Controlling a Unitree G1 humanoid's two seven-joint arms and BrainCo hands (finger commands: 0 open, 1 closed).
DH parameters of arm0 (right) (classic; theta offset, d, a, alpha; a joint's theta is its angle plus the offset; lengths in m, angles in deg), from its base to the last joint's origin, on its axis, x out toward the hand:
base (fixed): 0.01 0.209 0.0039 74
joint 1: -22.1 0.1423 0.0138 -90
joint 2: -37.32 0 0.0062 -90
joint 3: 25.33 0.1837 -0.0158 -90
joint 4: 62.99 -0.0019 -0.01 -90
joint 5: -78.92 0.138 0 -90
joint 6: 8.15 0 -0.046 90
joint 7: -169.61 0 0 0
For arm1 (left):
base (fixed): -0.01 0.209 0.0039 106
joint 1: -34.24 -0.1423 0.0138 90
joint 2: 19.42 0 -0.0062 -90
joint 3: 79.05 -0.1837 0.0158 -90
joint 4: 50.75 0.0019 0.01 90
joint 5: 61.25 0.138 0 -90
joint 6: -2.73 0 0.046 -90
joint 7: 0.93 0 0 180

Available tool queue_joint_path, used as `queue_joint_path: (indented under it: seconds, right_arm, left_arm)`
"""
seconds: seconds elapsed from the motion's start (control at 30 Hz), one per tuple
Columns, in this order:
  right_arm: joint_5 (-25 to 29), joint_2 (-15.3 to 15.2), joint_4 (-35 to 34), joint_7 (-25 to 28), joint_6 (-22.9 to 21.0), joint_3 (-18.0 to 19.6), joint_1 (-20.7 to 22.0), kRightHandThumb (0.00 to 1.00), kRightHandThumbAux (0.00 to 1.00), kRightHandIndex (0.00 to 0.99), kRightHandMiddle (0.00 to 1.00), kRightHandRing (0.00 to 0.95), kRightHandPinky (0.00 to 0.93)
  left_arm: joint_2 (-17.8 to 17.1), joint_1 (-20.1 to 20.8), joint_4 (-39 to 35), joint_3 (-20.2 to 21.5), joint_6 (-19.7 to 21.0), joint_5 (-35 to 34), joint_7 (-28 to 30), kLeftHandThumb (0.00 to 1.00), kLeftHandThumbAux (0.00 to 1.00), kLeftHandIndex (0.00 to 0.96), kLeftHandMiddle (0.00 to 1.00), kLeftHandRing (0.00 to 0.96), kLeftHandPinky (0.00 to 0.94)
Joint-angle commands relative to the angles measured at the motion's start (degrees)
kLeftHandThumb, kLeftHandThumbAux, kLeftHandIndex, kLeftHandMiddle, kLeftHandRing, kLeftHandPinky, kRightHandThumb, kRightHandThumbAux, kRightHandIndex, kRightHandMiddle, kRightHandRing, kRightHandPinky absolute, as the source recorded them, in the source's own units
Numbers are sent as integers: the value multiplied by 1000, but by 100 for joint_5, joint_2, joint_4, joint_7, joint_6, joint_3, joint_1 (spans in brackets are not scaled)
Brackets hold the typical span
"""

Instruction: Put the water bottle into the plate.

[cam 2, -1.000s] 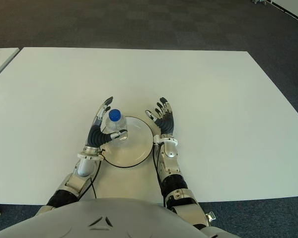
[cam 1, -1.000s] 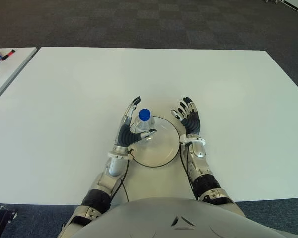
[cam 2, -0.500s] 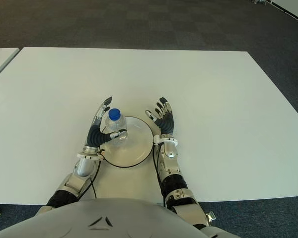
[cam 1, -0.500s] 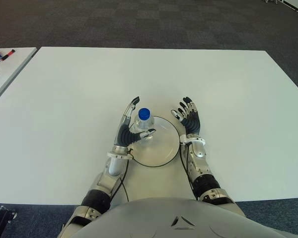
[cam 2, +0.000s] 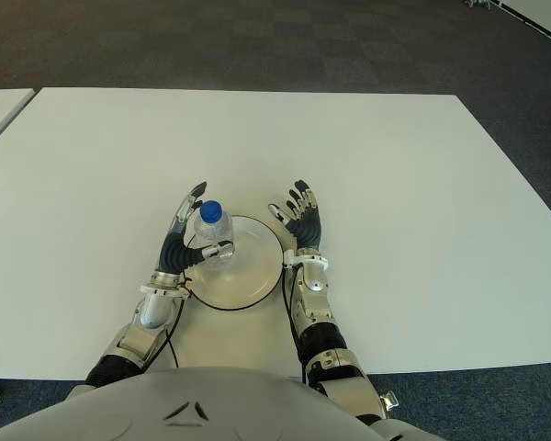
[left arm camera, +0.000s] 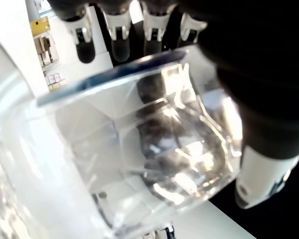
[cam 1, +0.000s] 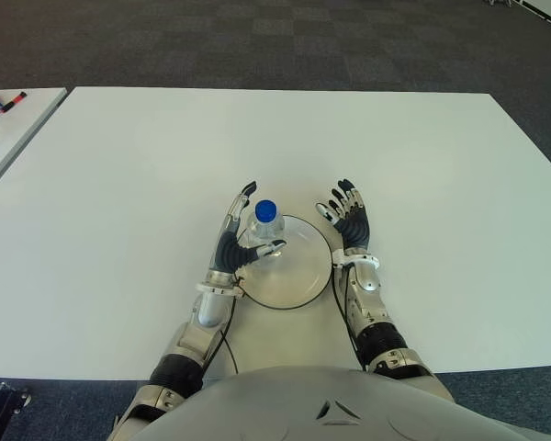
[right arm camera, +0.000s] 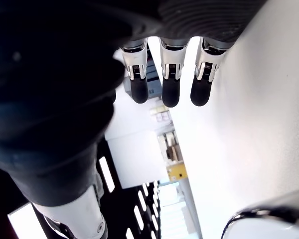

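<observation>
A clear water bottle (cam 1: pixel 264 231) with a blue cap (cam 1: pixel 266 210) stands upright in the left part of the round white plate (cam 1: pixel 301 271). My left hand (cam 1: pixel 235 241) is against the bottle's left side, its fingers (left arm camera: pixel 118 31) stretched straight past the bottle and the thumb (cam 1: pixel 274 245) reaching across in front of it. In the left wrist view the bottle (left arm camera: pixel 154 149) fills the frame close to the palm. My right hand (cam 1: pixel 349 220) shows just right of the plate's rim (right arm camera: pixel 259 216), fingers (right arm camera: pixel 169 84) spread, holding nothing.
The plate sits near the front edge of a large white table (cam 1: pixel 422 156). A second white table (cam 1: pixel 9 124) with small items (cam 1: pixel 5 101) stands at the far left, and dark carpet lies beyond.
My left wrist has barely moved, and the fingers are spread as before. The bottle, plate and right hand have stayed put.
</observation>
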Motion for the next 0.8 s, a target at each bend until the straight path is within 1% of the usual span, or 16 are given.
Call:
queue_joint_path:
  seconds: [0.03,0.17,0.27,0.47,0.6,0.8]
  right_arm:
    - [54,956,404,-69,-300,28,-144,0,889,119,116,111,155]
    - [74,951,397,-48,-332,33,-140,0,891,125,122,117,161]
    - [85,944,394,-31,-341,38,-140,2,883,128,125,119,158]
    - [80,935,413,-2,-320,40,-140,19,864,123,122,116,153]
    - [86,925,456,24,-318,57,-127,33,844,116,118,113,150]
    - [75,920,499,36,-298,78,-107,56,822,111,116,112,150]
  left_arm:
    - [-59,-163,-152,120,131,-150,136,0,754,79,77,51,61]
    - [-78,-184,-284,154,-35,-141,105,0,762,84,82,55,67]
    - [-131,-335,-617,170,-157,-204,176,0,779,80,83,57,73]
    - [-166,-518,-1011,166,-163,-326,354,0,790,70,77,55,71]
    - [-161,-678,-1528,144,-168,-416,502,0,793,60,70,50,67]
    - [-78,-802,-1859,175,-198,-352,504,0,803,61,76,55,70]
